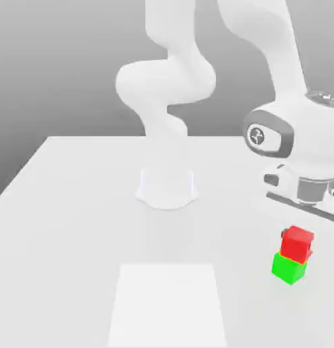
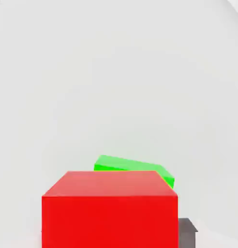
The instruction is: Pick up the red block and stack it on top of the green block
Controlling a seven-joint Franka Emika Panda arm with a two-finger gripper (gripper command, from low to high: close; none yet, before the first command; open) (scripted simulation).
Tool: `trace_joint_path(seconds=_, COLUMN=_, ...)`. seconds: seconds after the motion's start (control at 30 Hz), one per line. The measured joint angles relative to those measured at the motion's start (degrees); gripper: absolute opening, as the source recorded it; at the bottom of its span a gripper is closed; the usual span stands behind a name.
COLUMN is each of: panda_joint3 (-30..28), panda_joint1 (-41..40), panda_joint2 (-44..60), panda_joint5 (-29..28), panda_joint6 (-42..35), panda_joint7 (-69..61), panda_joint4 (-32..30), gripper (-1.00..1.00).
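The red block sits on top of the green block near the exterior view's right edge, turned slightly against it. Directly above them hangs the white hand of the arm. In the hand view the red block is close and large, with a grey fingertip against one of its sides. My gripper is shut on it. The green block peeks out from behind and below the red one; most of it is hidden.
The arm's round base stands at the middle of the white table. A paler square patch lies on the tabletop near the front, to the left of the blocks.
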Motion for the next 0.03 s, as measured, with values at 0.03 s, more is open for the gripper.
trace_joint_path(seconds=0.03, panda_joint3=0.00, panda_joint1=0.00, panda_joint2=0.00, panda_joint5=0.00, panda_joint6=0.00, panda_joint7=0.00, panda_joint4=0.00, gripper=1.00)
